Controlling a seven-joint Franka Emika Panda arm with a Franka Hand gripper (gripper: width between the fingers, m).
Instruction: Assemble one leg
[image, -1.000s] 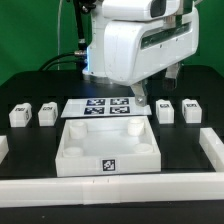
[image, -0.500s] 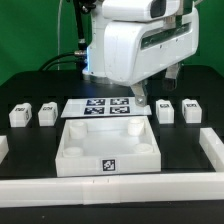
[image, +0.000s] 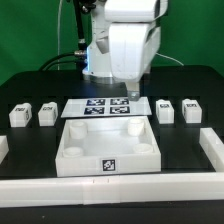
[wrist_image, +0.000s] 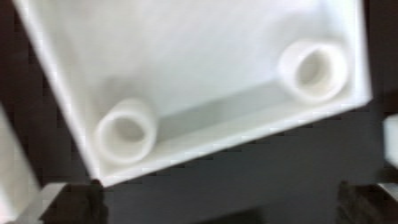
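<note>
Four small white legs stand on the black table: two at the exterior view's left (image: 20, 115) (image: 47, 115) and two at its right (image: 166, 110) (image: 192, 108). The large white tray (image: 70, 140) with round corner sockets lies in the middle. My gripper (image: 130, 96) hangs high near the tray's right edge and apart from every leg. In the wrist view the tray (wrist_image: 196, 70) fills the picture with two sockets showing. My gripper (wrist_image: 217, 205) is open and empty, its dark fingertips (wrist_image: 71, 205) wide apart. Part of a leg shows at the wrist view's right edge.
A low white wall (image: 110, 186) runs along the table's front, with white side pieces at the exterior view's right (image: 213, 150) and left (image: 3, 148). Cables hang behind the arm (image: 70, 45).
The arm's wrist has turned, so its white housing now looks narrower. The gripper has shifted a little toward the exterior view's left above the tray's right side. The legs and tray have not moved.
</note>
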